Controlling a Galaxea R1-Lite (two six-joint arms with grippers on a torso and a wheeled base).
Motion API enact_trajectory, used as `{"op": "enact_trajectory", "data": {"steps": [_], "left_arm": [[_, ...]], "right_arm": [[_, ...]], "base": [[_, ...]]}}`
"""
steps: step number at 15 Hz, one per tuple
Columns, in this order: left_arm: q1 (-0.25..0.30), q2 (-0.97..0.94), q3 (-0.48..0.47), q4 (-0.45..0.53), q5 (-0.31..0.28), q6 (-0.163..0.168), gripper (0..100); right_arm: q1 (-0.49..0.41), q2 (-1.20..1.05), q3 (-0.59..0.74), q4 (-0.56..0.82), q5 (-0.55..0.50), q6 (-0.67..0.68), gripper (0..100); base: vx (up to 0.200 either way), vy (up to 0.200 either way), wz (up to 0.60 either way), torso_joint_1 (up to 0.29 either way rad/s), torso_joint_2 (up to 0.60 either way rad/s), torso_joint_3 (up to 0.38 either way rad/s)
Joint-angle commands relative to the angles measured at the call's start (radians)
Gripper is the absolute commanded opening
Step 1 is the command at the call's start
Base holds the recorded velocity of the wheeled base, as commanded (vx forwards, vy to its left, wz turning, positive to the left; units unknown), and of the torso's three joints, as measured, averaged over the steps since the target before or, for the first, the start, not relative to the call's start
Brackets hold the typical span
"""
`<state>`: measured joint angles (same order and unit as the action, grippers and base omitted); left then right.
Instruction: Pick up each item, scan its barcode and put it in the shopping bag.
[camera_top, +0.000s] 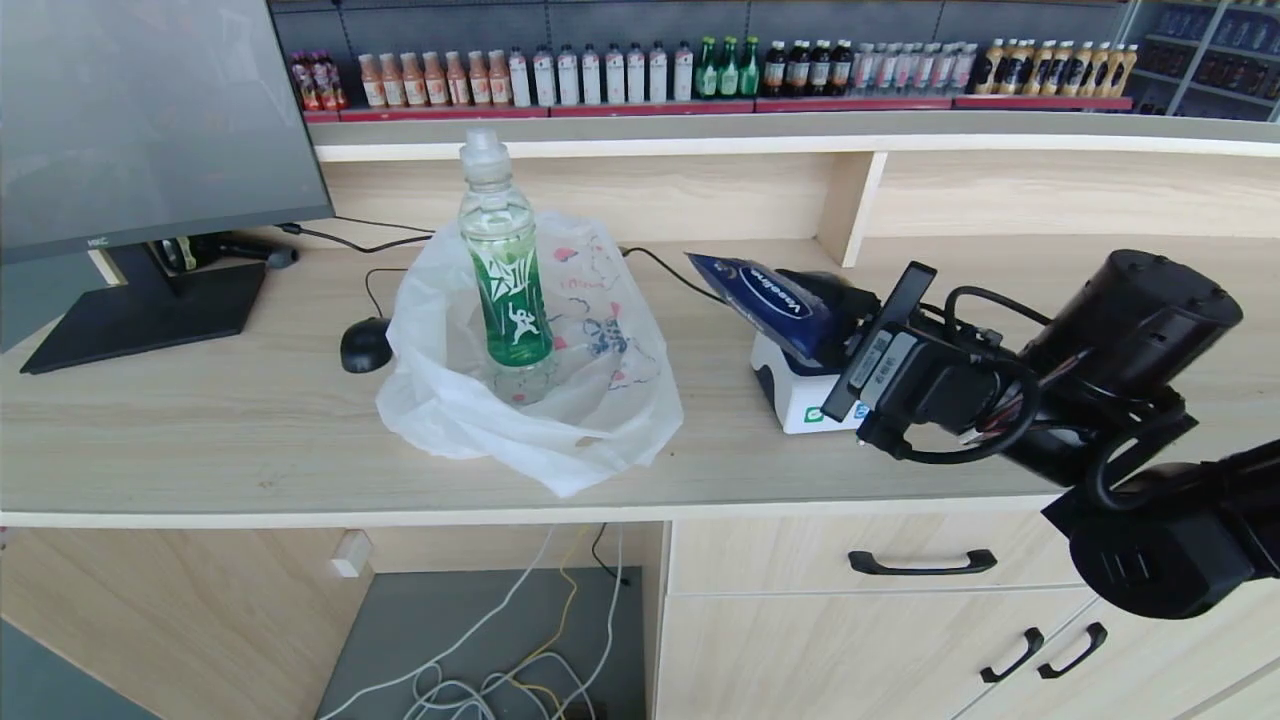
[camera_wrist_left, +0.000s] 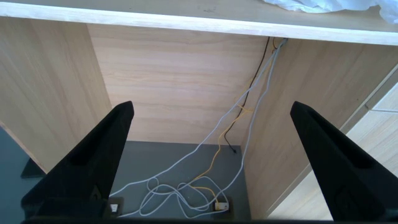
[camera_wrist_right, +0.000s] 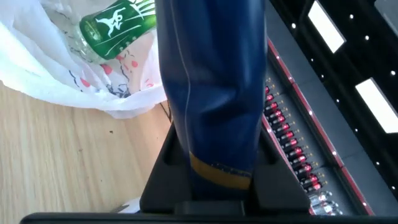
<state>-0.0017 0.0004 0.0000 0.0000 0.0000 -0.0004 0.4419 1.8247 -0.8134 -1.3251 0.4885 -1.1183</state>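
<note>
Left gripper out in front of the light wood counter, fingers wide apart, nothing in them. Mid-counter, a white plastic shopping bag with a clear green-labelled drink bottle upright inside it. To the right, the right gripper, arm extended in from the right, is clamped on a dark blue soft pack, tilted just above the white box-shaped barcode scanner.

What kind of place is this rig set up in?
Likely a shop checkout counter, or a mock-up of one. Shelves of bottled drinks run behind it. A barcode scanner sits on it, with the right gripper holding a blue tube by it. A shopping bag lies alongside.
</note>
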Motion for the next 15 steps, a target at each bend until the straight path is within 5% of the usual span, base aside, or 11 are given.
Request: {"op": "enact_trajectory", "data": {"steps": [1,15], "left_arm": [[0.000,0.000,0.000,0.000,0.000,-0.001,100],[0.000,0.000,0.000,0.000,0.000,-0.001,100]], "right_arm": [[-0.022,0.022,-0.003,0.000,0.021,-0.003,0],[-0.063,0.025,0.042,0.001,0.064,-0.072,0]], "base": [[0.000,0.000,0.00,0.000,0.00,0.000],[0.000,0.000,0.00,0.000,0.00,0.000]]}}
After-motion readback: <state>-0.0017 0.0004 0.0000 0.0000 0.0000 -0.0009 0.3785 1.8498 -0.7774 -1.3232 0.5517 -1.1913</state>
